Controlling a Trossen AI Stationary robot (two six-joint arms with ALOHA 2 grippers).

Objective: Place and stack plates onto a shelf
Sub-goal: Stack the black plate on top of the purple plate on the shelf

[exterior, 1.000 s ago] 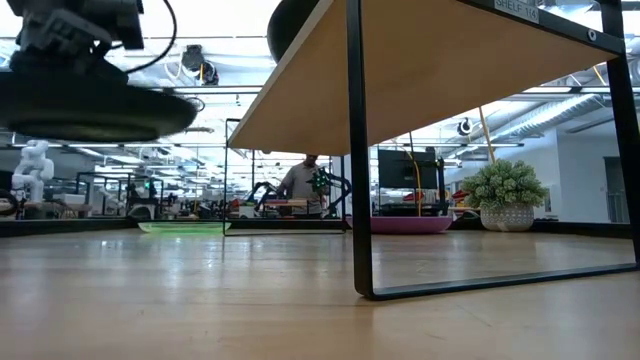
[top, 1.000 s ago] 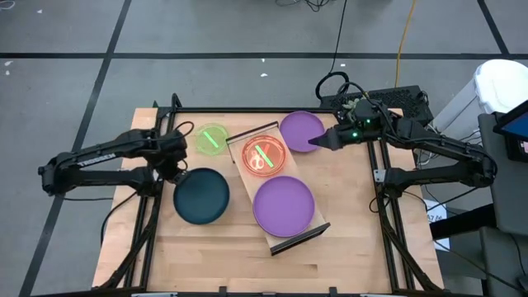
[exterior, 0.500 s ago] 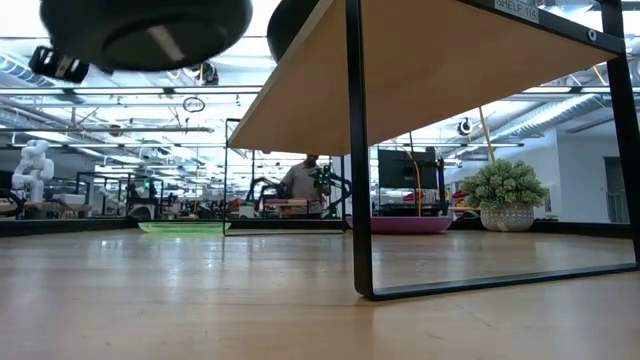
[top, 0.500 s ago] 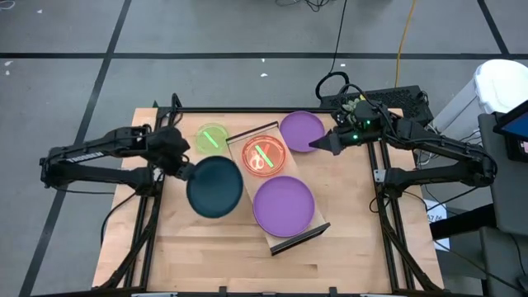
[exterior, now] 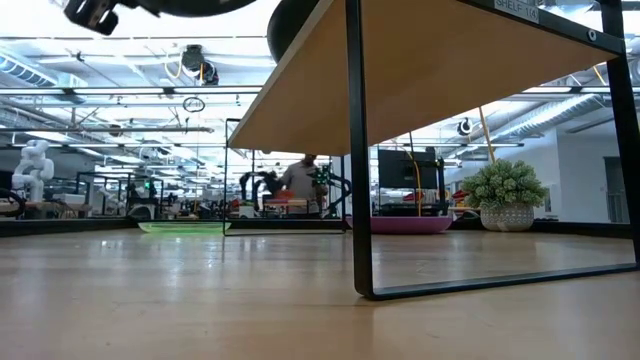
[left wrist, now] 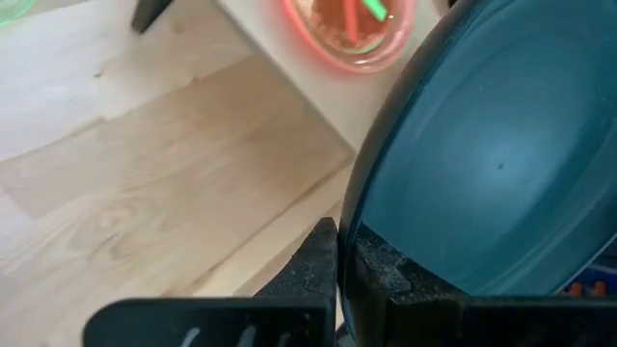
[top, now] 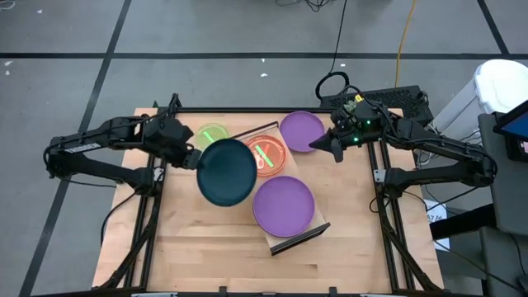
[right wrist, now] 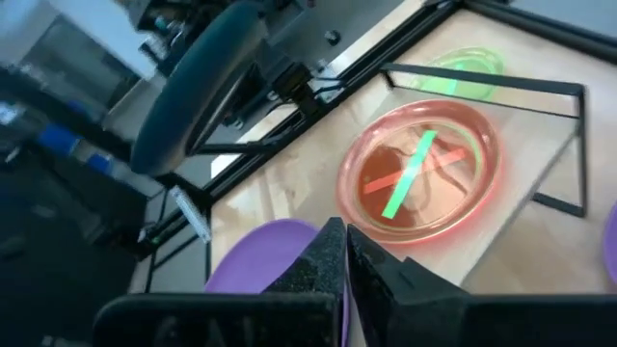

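High view: left claw [top: 195, 159] grasping the teal-black plate [top: 227, 171] by its rim, held above the shelf's [top: 318, 232] long left edge, overlapping the pink-red plate [top: 268, 157]. Right claw [top: 315, 143], fingers closed together, hovers at the far purple plate [top: 299, 128].

Grey tiled floor [top: 74, 33]; potted plant [exterior: 507, 196], ceiling lights, person [exterior: 300, 180] behind.

Dark teal plate [top: 227, 172], purple plate [top: 284, 206], pink-red plate [top: 268, 153], light-wood shelf [top: 322, 216]
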